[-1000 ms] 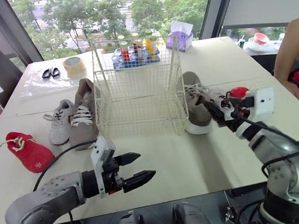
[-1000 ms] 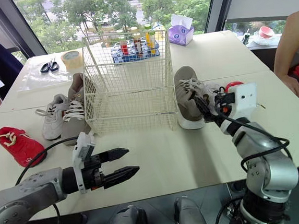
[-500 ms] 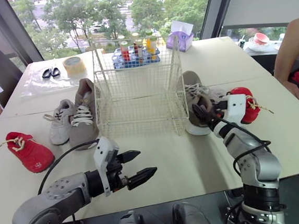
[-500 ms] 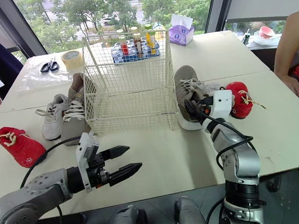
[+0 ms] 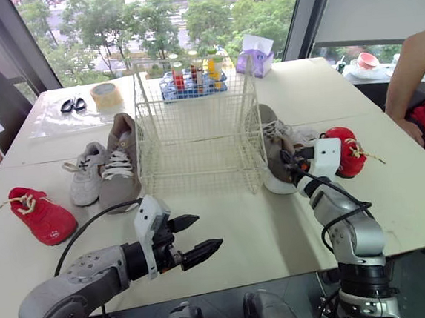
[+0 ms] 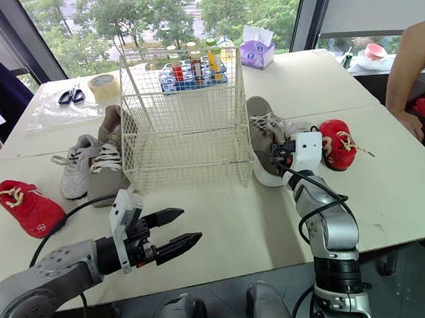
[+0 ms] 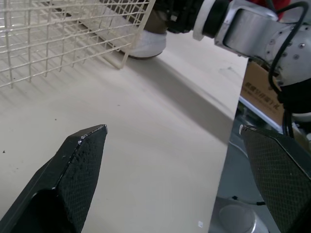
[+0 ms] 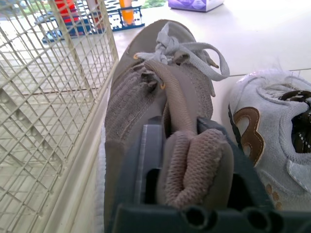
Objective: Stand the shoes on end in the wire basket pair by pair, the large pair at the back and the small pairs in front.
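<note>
Right gripper (image 8: 182, 141): is clamping the heel of the big shoe (image 5: 271, 135), at 3 o'clock of the basket (image 5: 199, 130).
Big shoe: is sitting on its sole just beside the basket's wall, toe pointing to 12 o'clock.
Left gripper (image 5: 205, 232): is hanging over the table (image 5: 271, 228) at 7 o'clock of the basket, fingers spread, holding nothing.
Basket: is standing mid-table.
Second big shoe (image 5: 122, 163): is lying at 9 o'clock of the basket, a white shoe (image 5: 87, 170) touching its far side.
Pale shoe (image 8: 272, 126): is lying at 3 o'clock of the big shoe.
Red shoes: one (image 5: 42, 215) is lying at 8 o'clock, one (image 5: 346, 151) at 3 o'clock beyond the pale shoe.
</note>
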Controlling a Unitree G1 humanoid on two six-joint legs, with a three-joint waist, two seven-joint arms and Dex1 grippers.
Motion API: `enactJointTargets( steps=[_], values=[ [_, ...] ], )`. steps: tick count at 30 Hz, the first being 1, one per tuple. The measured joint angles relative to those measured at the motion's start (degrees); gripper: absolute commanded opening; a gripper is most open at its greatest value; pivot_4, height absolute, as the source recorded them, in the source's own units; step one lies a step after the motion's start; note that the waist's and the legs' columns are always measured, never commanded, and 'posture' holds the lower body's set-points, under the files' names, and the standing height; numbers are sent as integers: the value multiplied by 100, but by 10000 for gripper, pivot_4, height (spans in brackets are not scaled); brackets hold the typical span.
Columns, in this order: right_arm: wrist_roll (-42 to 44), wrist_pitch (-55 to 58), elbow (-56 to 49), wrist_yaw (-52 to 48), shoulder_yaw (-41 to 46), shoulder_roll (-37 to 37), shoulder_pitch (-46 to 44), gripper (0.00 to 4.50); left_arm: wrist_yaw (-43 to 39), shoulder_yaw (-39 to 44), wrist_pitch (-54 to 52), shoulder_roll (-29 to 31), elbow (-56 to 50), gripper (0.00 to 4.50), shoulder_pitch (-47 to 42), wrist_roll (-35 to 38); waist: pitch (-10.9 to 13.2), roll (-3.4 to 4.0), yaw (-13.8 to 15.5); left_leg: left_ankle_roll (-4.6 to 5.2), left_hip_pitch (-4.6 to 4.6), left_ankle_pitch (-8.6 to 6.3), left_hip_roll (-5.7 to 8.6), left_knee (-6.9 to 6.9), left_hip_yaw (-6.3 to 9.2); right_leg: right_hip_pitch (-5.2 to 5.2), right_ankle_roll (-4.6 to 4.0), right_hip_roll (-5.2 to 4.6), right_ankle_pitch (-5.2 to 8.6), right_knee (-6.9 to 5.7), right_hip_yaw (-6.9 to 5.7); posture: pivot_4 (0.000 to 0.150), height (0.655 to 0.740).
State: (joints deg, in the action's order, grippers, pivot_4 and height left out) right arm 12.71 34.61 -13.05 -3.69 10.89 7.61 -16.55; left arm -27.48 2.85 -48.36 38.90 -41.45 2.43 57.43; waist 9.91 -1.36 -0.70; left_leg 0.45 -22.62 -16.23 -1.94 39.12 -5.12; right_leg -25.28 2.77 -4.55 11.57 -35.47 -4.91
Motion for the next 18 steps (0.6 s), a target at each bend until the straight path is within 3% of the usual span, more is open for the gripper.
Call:
enactJointTargets(
  steps=[3, 7, 14, 18],
  values=[
    [-75, -6, -68, 175, -36, -1, -7, 3182, -114, 129, -81, 157, 60, 45000, -30, 233, -1, 7, 7, -1, -1, -4, 2, -2, 11, 6, 0, -7, 1, 20, -7, 1500, 7400],
    [-295, -3, -124, 595, 90, 119, -426, 3182, -224, 540, -268, 381, 198, 45000, -235, 1027, 35, 69, 8, 7, -75, 1, 15, 4, 9, -56, -22, -13, -18, 14, -3, 1500, 7400],
    [-648, -311, -607, 1136, 513, 814, -2174, 3182, -21, 1116, -327, 546, 841, 45000, -942, 2597, 58, 98, 0, 4, -91, 3, 19, -4, 7, -105, 27, -2, -12, -49, 2, 1500, 7400],
    [-615, -737, -43, 498, 513, 1671, -3009, 3182, 517, 1525, -132, 598, 1568, 45000, -1948, 3380, 71, 95, 0, 5, -90, 3, 29, 2, 5, -104, 25, -5, -13, -47, 3, 1500, 7400]
  ],
)
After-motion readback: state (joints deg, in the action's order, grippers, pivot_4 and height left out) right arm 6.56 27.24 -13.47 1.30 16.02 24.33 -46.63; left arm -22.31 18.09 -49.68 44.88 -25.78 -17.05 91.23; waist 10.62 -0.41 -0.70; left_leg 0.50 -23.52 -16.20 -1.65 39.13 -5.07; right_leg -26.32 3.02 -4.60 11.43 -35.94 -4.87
